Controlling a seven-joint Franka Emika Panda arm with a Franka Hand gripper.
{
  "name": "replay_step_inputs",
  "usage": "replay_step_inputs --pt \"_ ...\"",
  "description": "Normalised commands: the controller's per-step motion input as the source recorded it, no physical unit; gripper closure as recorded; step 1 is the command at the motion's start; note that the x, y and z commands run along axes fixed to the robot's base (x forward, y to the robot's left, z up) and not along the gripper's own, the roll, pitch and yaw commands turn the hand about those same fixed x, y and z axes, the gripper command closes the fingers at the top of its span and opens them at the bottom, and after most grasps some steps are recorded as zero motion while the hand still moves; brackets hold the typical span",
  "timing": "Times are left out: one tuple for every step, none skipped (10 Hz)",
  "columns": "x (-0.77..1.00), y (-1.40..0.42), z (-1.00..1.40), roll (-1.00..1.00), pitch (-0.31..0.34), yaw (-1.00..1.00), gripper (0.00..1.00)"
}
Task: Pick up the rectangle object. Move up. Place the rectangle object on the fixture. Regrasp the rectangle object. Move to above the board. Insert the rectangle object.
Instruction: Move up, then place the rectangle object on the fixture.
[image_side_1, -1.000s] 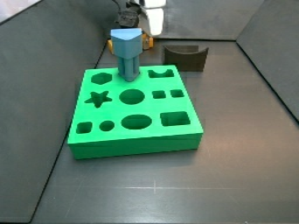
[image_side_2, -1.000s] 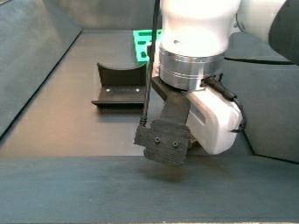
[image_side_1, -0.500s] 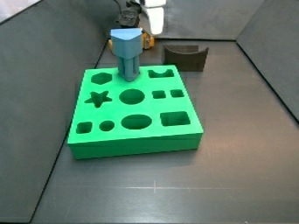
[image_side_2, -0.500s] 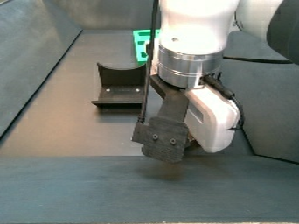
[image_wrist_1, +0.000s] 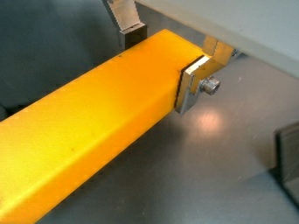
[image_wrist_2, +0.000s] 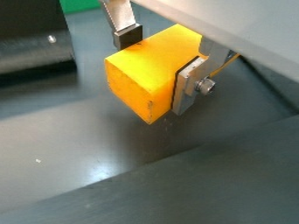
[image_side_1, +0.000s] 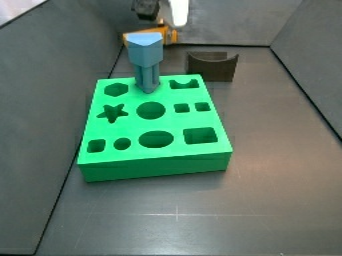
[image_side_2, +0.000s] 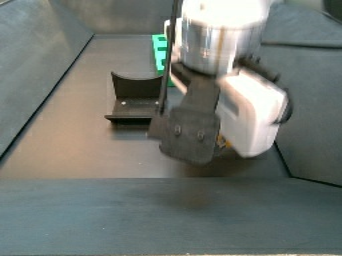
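The rectangle object (image_wrist_1: 93, 131) is a long orange-yellow block, and my gripper (image_wrist_1: 162, 59) is shut on it near one end, a silver finger on each long side. In a wrist view its square end face (image_wrist_2: 131, 92) hangs clear above the grey floor. In a side view the gripper (image_side_1: 160, 10) is at the back, a little above the floor, behind the blue peg (image_side_1: 143, 60). The green board (image_side_1: 154, 125) lies in the middle. The fixture (image_side_1: 213, 65) stands to the right of the gripper; it also shows as the fixture (image_side_2: 134, 95) beside the arm (image_side_2: 221, 60).
The blue pentagon-topped peg stands upright in the board's back middle hole. Grey walls (image_side_1: 54, 90) close in the floor on both sides. A strip of the board (image_side_2: 160, 45) shows behind the arm. The dark wrist mount (image_side_2: 187, 125) hides the gripper in that side view.
The arm has risen: in both side views the gripper and wrist sit higher than before, with motion blur. The board, peg and fixture have not moved.
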Motion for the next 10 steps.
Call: replay_step_inputs --pt "-0.02 0.00 0.25 -0.03 0.017 0.00 1.00" --pt "0.00 0.00 1.00 0.00 0.000 0.00 1.00" --pt "0.00 0.00 1.00 -0.01 0.013 0.00 1.00" --pt "-0.01 0.00 1.00 -0.02 0.022 0.00 1.00" --pt "-0.01 -0.01 1.00 -0.03 0.020 0.00 1.00" --pt "-0.01 -0.01 1.00 -0.04 0.018 0.00 1.00" --pt "-0.02 -0.01 1.00 -0.04 0.019 0.00 1.00" --pt "-0.02 -0.01 1.00 -0.05 0.021 0.00 1.00" --pt "-0.02 -0.01 0.86 -0.06 0.021 0.00 1.00" --pt "-0.01 -0.01 0.64 -0.07 0.028 0.00 1.00"
